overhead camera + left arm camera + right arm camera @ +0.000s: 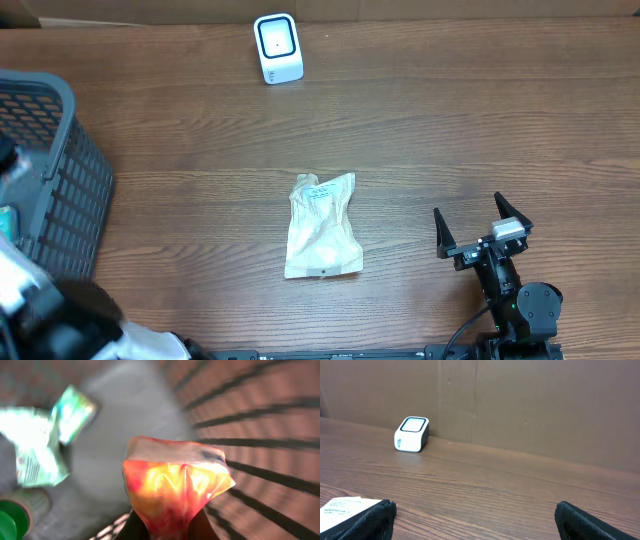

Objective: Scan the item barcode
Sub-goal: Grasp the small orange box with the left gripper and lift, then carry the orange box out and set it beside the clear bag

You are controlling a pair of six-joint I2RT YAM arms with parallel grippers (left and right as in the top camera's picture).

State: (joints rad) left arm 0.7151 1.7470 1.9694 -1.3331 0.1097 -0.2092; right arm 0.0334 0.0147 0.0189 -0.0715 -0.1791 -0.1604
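In the left wrist view my left gripper (169, 529) is shut on the lower end of a glossy red, orange and yellow packet (172, 482), above the grey mesh basket (260, 420). The barcode scanner (278, 47), a small white box with a dark-rimmed window, stands at the table's far edge and also shows as the scanner (412, 434) in the right wrist view. A white pouch (322, 226) with a printed label lies flat mid-table. My right gripper (482, 232) rests open to the pouch's right, nothing between its fingers (585, 520).
The dark basket (50, 180) stands at the table's left edge. Inside it lie shiny green packets (37, 445) and a green-capped container (12, 520). A brown cardboard wall (530, 405) runs behind the scanner. The left arm's white body (20, 285) shows at the bottom left.
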